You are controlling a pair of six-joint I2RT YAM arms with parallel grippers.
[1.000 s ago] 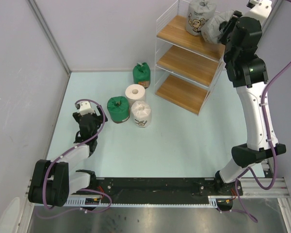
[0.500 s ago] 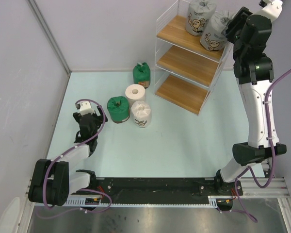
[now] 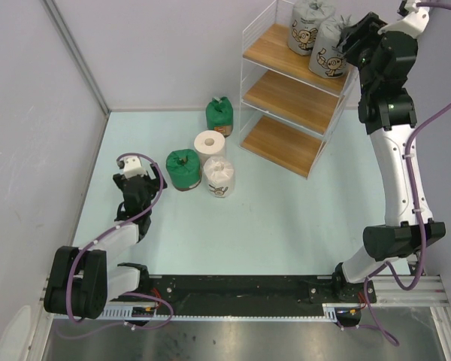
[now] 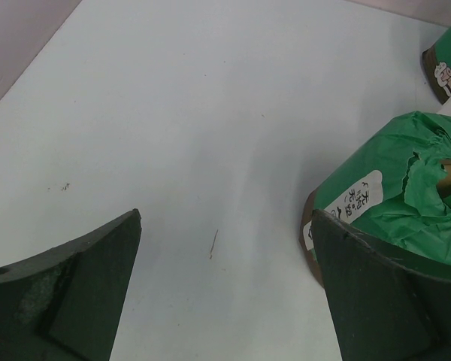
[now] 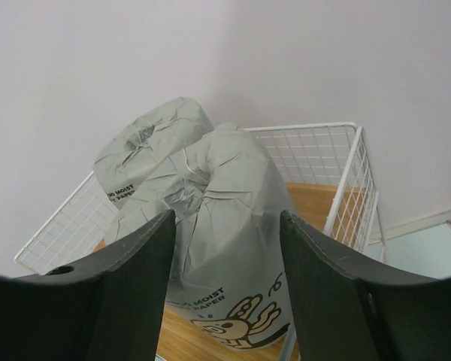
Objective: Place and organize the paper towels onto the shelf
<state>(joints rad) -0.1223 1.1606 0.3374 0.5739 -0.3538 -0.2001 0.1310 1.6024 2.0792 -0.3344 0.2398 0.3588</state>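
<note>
In the top view, your right tool (image 3: 355,34) is up at the top board of the shelf (image 3: 286,94), at about 2 o'clock of the right grey roll (image 3: 327,51). That roll stands upright just beside the left grey roll (image 3: 308,26). Those two are all the shelf holds; nothing shows on its two lower boards.

Four rolls wait on the desk (image 3: 286,218), at 9 o'clock of the shelf. They are the far green roll (image 3: 219,114), the bare white roll (image 3: 210,143), the near green roll (image 3: 183,168) and the white-wrapped roll (image 3: 219,179), and all stand on end. Your left tool (image 3: 139,184) sits near the green one, at its 9 o'clock, so the left arm is much the nearer to that group.

In the left wrist view, the left tool's fingers (image 4: 60,293) are spread wide with only bare desk between them. The near green roll (image 4: 391,188) lies at 2 o'clock, axis upright, off the line between the fingers. I judge you must swing toward it before closing.

In the right wrist view, the right tool's fingers (image 5: 128,286) stand apart on either side of the right grey roll (image 5: 225,226), which sits on the board. You cannot tell whether the pads press its wrap. The left grey roll (image 5: 146,150) is close behind, at 11 o'clock.
</note>
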